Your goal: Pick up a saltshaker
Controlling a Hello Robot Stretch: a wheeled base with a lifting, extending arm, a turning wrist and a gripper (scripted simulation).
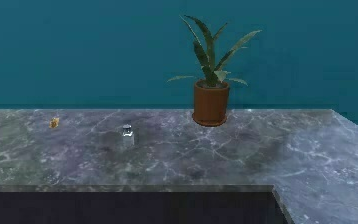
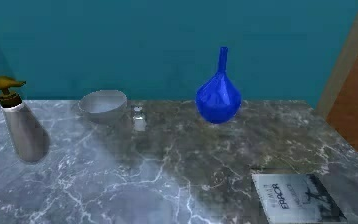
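Marble table (image 2: 187, 165) against a teal wall (image 2: 137, 40) carries a small saltshaker (image 2: 139, 119) just beside a grey bowl (image 2: 104, 105), with a blue vase (image 2: 218, 96) nearby.

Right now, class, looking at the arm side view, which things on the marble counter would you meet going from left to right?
pump bottle → bowl → shaker → blue vase → magazine
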